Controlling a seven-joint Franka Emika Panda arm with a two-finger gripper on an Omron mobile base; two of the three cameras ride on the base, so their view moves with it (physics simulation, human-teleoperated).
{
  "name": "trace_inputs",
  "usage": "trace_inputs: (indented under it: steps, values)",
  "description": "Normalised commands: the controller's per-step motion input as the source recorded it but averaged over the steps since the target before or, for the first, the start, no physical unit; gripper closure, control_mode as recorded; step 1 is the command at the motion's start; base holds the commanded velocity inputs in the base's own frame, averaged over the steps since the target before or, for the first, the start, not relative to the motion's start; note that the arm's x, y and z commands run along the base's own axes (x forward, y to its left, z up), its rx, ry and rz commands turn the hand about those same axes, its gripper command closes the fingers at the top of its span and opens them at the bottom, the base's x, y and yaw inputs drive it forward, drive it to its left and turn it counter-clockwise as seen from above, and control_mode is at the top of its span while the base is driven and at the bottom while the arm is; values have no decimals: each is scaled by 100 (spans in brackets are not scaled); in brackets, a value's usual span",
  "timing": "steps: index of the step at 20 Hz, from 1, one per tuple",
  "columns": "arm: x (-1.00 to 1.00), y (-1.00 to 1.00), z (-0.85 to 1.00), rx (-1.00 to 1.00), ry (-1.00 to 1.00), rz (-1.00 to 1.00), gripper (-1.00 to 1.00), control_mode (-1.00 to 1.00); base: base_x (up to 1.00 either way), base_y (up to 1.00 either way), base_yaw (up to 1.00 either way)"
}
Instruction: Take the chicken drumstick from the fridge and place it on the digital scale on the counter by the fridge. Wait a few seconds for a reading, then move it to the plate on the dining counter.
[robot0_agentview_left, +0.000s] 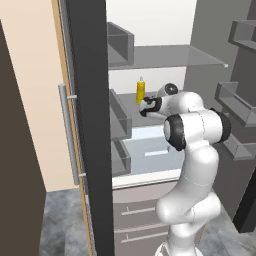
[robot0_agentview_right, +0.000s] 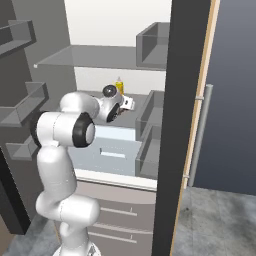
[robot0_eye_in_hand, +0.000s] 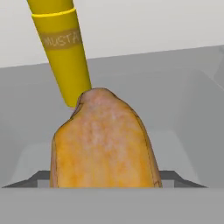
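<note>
The chicken drumstick (robot0_eye_in_hand: 103, 140), a golden-brown lump, stands close up in the hand view, its sides touching the dark fingertips (robot0_eye_in_hand: 40, 178) at the bottom left and right. My gripper (robot0_eye_in_hand: 105, 180) looks shut on it. The arm reaches into the open fridge (robot0_agentview_left: 165, 55), with the gripper (robot0_agentview_left: 145, 106) (robot0_agentview_right: 129, 103) low over the middle shelf, right in front of a yellow mustard bottle (robot0_agentview_left: 141, 90) (robot0_agentview_right: 119, 85) (robot0_eye_in_hand: 65, 52). In both base views the hand hides the drumstick. The digital scale, the plate and the dining counter are out of view.
The black-edged fridge door (robot0_agentview_left: 90, 100) (robot0_agentview_right: 182, 100) stands open beside the arm, with grey door bins (robot0_agentview_left: 120, 120) (robot0_agentview_right: 150, 117) close to the hand. A glass shelf (robot0_agentview_right: 95, 57) lies above the gripper. Grey drawers (robot0_agentview_left: 135, 215) sit below.
</note>
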Motion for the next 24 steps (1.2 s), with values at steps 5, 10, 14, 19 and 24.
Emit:
trace_inputs:
  steps: [5,10,14,19,24]
  values:
    - [-100,0,82,4,-2,-2,100,-100,0,0,0]
    - [-100,0,100,0,0,0,100,-100,0,0,0]
    - [-100,3,100,0,7,0,100,-100,0,0,0]
    - [-100,7,78,0,11,0,100,-100,0,0,0]
    - [-100,7,38,0,11,0,100,-100,0,0,0]
